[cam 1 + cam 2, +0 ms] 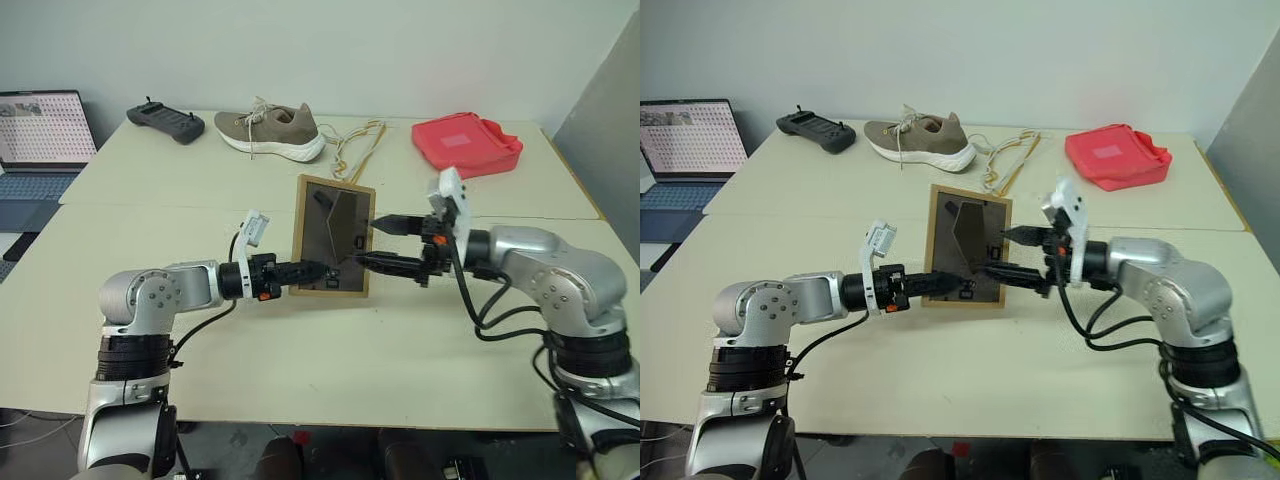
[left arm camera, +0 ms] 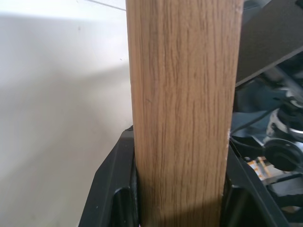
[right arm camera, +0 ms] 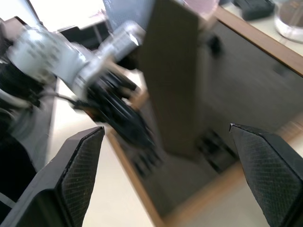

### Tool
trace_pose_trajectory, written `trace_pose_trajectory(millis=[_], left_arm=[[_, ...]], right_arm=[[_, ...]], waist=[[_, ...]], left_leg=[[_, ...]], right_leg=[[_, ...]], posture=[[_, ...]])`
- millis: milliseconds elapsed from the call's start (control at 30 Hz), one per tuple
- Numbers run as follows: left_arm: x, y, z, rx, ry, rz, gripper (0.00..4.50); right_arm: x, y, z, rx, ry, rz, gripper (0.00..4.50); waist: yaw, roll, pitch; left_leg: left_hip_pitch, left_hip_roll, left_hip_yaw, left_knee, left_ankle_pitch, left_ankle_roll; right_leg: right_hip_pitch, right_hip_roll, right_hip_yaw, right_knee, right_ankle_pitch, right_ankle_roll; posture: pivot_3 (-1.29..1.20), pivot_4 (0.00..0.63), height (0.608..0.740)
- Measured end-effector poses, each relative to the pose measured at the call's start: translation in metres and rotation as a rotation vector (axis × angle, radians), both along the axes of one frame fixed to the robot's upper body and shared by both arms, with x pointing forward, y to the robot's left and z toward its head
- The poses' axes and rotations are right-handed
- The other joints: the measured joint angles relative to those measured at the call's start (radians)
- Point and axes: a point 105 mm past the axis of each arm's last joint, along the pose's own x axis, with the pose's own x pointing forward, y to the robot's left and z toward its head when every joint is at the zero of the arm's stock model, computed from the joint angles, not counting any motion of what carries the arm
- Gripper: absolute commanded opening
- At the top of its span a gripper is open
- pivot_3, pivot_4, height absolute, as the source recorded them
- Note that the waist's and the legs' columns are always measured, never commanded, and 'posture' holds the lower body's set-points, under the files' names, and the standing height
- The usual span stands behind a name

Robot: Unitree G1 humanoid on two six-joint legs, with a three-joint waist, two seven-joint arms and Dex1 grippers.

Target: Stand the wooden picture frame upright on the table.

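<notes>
Wooden picture frame (image 1: 333, 237), stiff and probably light, stands back-outward on the table (image 1: 400, 340), its side rail pinched by the left gripper (image 1: 318, 268); the right gripper (image 1: 388, 244) gapes wide beside its stand.

The wooden picture frame (image 1: 333, 236) stands mid-table (image 1: 300, 370). At its 11 o'clock lies a shoe (image 1: 270, 132); the controller (image 1: 165, 122) at 10; the pouch (image 1: 466, 144) at 2; the laptop (image 1: 42, 135) far at 9.
</notes>
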Motion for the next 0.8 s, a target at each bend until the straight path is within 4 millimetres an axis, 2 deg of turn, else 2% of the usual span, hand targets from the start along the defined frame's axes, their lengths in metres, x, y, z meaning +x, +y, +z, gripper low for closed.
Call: trace_pose_trajectory(millis=[67, 100, 167, 267, 333, 467, 533, 600, 800], left_arm=[[-0.005, -0.002, 0.001, -0.044, 0.075, -0.024, 1.27], [-0.005, -0.001, 0.002, -0.075, 0.142, -0.034, 1.27], [-0.006, 0.002, 0.008, -0.152, 0.234, -0.064, 1.27], [-0.012, 0.007, 0.012, -0.171, 0.269, -0.094, 1.27], [-0.015, 0.004, 0.014, -0.171, 0.277, -0.114, 1.27], [-0.016, -0.005, 0.014, -0.193, 0.309, -0.145, 1.27], [-0.018, -0.007, 0.016, -0.206, 0.312, -0.157, 1.27], [-0.018, -0.008, 0.017, -0.211, 0.317, -0.159, 1.27], [-0.023, -0.017, 0.021, -0.238, 0.319, -0.195, 1.27]], right_arm=[[0.007, -0.017, -0.008, -0.095, -0.122, -0.059, 4.48], [0.016, -0.029, -0.009, -0.163, -0.253, -0.102, 4.48], [0.033, -0.055, -0.01, -0.366, -0.617, -0.183, 4.48], [0.039, -0.071, -0.007, -0.599, -1.098, -0.176, 4.48], [0.036, -0.064, -0.005, -0.599, -1.279, -0.123, 4.48], [0.029, -0.032, 0.004, -0.491, -1.545, -0.048, 4.48], [0.027, -0.023, 0.002, -0.479, -1.608, -0.006, 4.48], [0.028, -0.021, -0.003, -0.479, -1.62, 0.012, 4.48], [0.029, 0.006, -0.011, -0.432, -1.673, 0.088, 4.48]], waist=[[0.001, -0.001, 0.0], [-0.001, -0.001, 0.0], [-0.004, -0.001, 0.001], [-0.01, -0.001, 0.001], [-0.016, -0.001, 0.001], [-0.021, -0.001, 0.001], [-0.019, -0.001, 0.001], [-0.015, -0.001, 0.001], [-0.012, -0.001, 0.001]], left_leg=[[0.0, 0.0, 0.0, 0.0, 0.0, 0.0], [0.0, 0.0, 0.0, 0.0, 0.0, 0.0], [0.0, -0.001, 0.0, 0.001, 0.0, 0.0], [0.001, 0.0, 0.002, 0.0, 0.0, -0.001], [0.002, 0.001, 0.003, -0.001, 0.002, -0.004], [0.003, 0.001, 0.003, 0.001, 0.003, -0.006], [0.003, 0.0, 0.002, 0.002, 0.003, -0.006], [0.003, 0.0, 0.002, 0.002, 0.003, -0.006], [0.003, 0.0, 0.002, 0.002, 0.003, -0.006]], right_leg=[[0.0, 0.0, -0.001, -0.001, 0.0, 0.0], [0.0, 0.0, 0.0, -0.001, 0.0, 0.0], [0.0, 0.0, 0.0, -0.001, 0.0, 0.001], [0.0, 0.0, 0.002, -0.001, 0.0, 0.001], [0.0, 0.0, 0.003, 0.0, 0.0, 0.001], [0.0, 0.0, 0.003, 0.005, 0.0, 0.0], [0.0, 0.0, 0.003, 0.005, 0.0, 0.0], [0.0, -0.001, 0.003, 0.005, 0.0, 0.0], [0.0, -0.001, 0.003, 0.005, 0.0, 0.0]], posture=[[0.0, 0.15, 0.74], [0.0, 0.15, 0.74], [0.0, 0.15, 0.74], [0.0, 0.15, 0.74], [0.0, 0.15, 0.74], [0.0, 0.15, 0.74], [0.0, 0.15, 0.74], [0.0, 0.15, 0.74], [0.0, 0.15, 0.74]])
